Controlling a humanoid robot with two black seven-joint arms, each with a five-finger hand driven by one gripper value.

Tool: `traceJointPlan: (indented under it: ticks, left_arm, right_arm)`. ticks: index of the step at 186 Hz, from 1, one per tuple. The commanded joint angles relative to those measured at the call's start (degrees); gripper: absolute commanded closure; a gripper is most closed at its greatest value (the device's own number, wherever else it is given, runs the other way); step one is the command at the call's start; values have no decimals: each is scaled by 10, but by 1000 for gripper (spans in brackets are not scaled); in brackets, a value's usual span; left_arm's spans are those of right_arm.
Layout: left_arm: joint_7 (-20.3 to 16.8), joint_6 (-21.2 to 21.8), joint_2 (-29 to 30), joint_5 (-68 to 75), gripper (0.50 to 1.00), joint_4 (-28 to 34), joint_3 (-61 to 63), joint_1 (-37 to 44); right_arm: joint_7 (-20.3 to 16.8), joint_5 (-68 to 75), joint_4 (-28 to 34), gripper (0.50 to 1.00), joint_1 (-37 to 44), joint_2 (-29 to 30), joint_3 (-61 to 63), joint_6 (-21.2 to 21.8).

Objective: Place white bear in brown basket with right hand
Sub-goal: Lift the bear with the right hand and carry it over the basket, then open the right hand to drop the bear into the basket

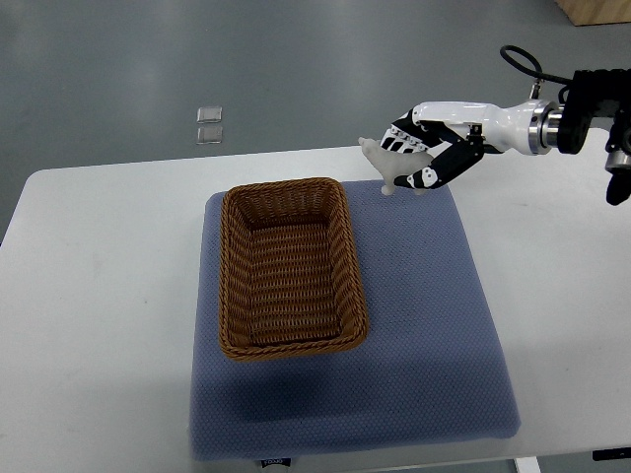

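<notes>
Fingers of my right hand [426,153] clasp the white bear [391,163], held above the blue mat [434,325]; the brown basket [286,268] sits empty below and left of my hand.

white right hand [431,150], black finger joints

before me a white table [99,296] carries a blue-grey mat [434,335]. on the mat sits a brown basket [289,268], toward the mat's left side.
</notes>
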Motion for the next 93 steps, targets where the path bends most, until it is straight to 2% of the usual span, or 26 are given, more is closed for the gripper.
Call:
traceJointPlan:
  ticks: [1, 24, 59, 93]
  left_arm:
    - [0, 0, 0, 0, 500, 1, -1, 0]
    - [0, 0, 0, 0, 500, 2, -1, 0]
    - [0, 0, 0, 0, 500, 3, -2, 0]
    - [0, 0, 0, 0, 500, 4, -3, 0]
  right_arm:
    - [1, -6, -53, 1000, 16, 65, -19, -3]
    - [1, -8, -97, 1000, 32, 161, -60, -18]
    - [2, -11, -183, 1000, 32, 274, -85, -30]
    - [4, -18, -232, 1000, 25, 326, -108, -38]
